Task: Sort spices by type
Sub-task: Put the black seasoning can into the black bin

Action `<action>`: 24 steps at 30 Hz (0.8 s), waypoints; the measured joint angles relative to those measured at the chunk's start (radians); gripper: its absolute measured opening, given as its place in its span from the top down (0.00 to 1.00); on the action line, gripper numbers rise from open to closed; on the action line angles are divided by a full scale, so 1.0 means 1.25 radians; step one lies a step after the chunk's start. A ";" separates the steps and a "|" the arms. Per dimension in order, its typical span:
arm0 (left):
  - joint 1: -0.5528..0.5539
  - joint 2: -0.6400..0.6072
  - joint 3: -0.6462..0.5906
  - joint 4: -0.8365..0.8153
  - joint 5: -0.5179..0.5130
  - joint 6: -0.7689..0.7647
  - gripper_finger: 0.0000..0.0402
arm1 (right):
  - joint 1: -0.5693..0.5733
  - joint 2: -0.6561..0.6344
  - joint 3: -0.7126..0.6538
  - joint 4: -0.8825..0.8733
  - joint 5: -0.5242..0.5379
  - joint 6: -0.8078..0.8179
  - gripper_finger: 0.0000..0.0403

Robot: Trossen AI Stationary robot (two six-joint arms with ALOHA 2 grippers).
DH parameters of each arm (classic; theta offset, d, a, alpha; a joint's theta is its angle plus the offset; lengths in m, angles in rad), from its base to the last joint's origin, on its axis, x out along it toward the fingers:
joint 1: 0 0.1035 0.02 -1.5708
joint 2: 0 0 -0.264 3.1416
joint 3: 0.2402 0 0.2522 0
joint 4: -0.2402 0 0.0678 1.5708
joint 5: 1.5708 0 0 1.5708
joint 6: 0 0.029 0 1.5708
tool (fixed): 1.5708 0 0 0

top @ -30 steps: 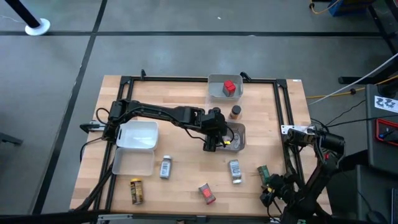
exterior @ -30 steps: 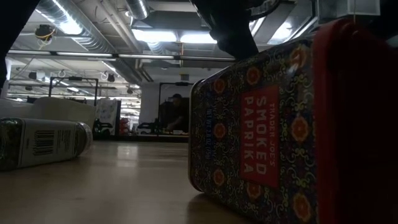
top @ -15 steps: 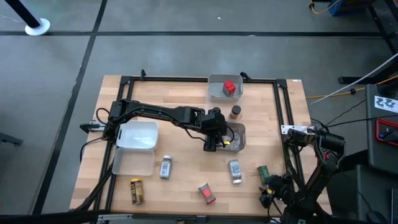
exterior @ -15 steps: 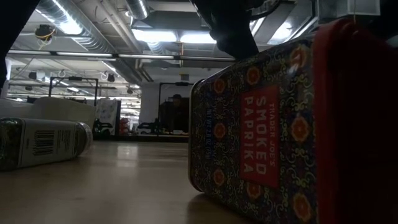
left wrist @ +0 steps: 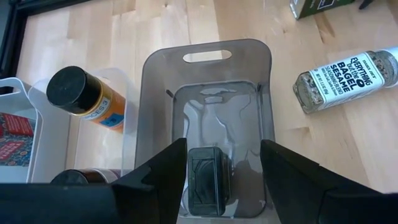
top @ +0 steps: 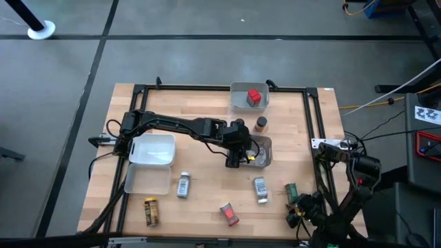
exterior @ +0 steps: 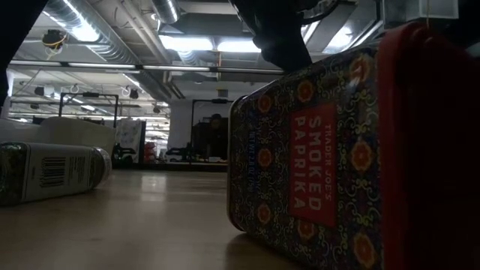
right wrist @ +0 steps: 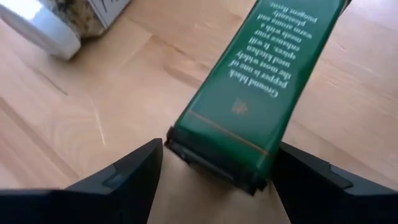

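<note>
My left gripper (top: 235,160) hangs open over the grey tray (top: 266,142) at mid-table. A small dark-topped container (left wrist: 206,179) sits on the tray floor. My right gripper (top: 297,204) is open at the table's near right corner. Its fingers flank the near end of the green tin (right wrist: 249,93), which lies flat on the wood (top: 292,189). Other spices lie loose: two silver-grey jars (top: 183,184) (top: 260,189), a red tin (top: 229,214) and a yellow-dark jar (top: 150,211). My left gripper: I cannot tell how high the fingers stand relative to the dark-topped container, or whether one touches it. My right gripper: both fingers (right wrist: 134,171) stand close against the sides of the green tin's end (right wrist: 214,158), level along the table. I cannot tell whether they touch.
A red box (top: 254,97) sits in the far grey tray (top: 241,93), with an orange-brown jar (top: 260,124) between the two grey trays. Two pale trays (top: 153,150) (top: 147,180) lie at the left. A black frame (top: 207,87) rims the table. The paprika tin (exterior: 315,165) fills the low view.
The right arm's upper section has shifted a little toward the table's near edge. The green tin lies where it was. The left arm has kept still.
</note>
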 joint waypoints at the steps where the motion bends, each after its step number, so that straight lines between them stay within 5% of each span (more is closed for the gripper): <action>1: 0.000 0.000 0.000 0.000 0.000 0.000 0.53 | 0.000 0.000 0.000 -0.001 0.009 0.007 0.31; 15: -0.001 0.000 0.000 0.000 0.000 0.000 0.53 | -0.001 -0.006 -0.004 -0.026 0.003 0.024 0.66; 24: -0.015 -0.003 0.021 -0.019 0.000 0.003 0.53 | -0.042 -0.152 -0.004 -0.069 -0.040 -0.060 0.67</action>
